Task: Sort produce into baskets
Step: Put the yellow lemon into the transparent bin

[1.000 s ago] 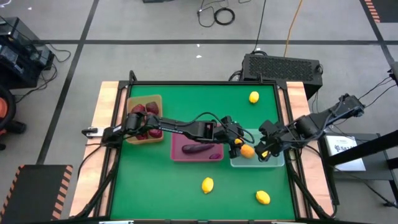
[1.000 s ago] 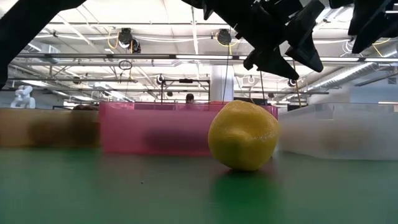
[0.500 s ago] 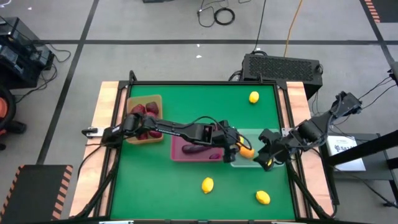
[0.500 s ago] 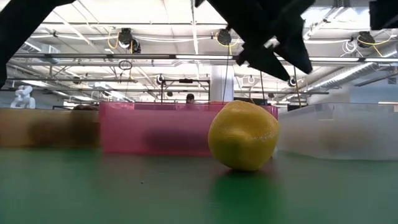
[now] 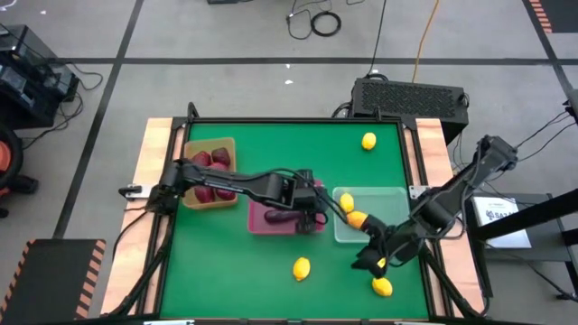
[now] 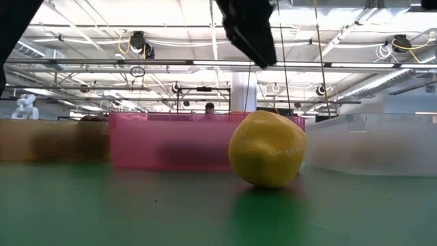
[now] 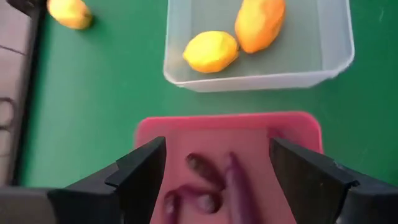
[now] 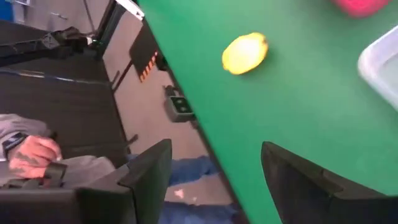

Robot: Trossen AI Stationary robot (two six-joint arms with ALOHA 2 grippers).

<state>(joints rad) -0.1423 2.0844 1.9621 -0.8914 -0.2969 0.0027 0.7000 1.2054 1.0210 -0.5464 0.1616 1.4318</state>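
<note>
My left gripper [image 5: 312,215] [image 7: 214,180] hangs open above the pink-red tray [image 5: 264,217] [image 7: 186,134], with dark-purple eggplant pieces [image 7: 214,183] lying below it. My right gripper [image 5: 370,259] [image 8: 217,180] is open over bare green mat, between the clear tray [image 5: 393,233] [image 7: 292,74] and a loose lemon [image 5: 382,287]. In the clear tray lie two yellow pieces [image 5: 346,203] [image 5: 358,218]. The tan tray [image 5: 226,144] holds dark-red fruits [image 5: 206,162]. Other lemons rest on the mat [image 5: 302,268] [image 5: 368,141]. Neither gripper holds anything.
In the low view the front lemon [image 6: 266,149] stands before the pink tray [image 6: 171,140] and the clear tray [image 6: 372,143]. The right wrist view shows the table's edge and a person's hand [image 8: 31,155] beyond it. A black box [image 5: 411,95] sits behind the table.
My left gripper has drawn back from over the clear tray toward the table's left and now hangs over the pink tray. My right gripper has swung away from the clear tray toward the near edge and tipped. Both stay open; the produce has not moved.
</note>
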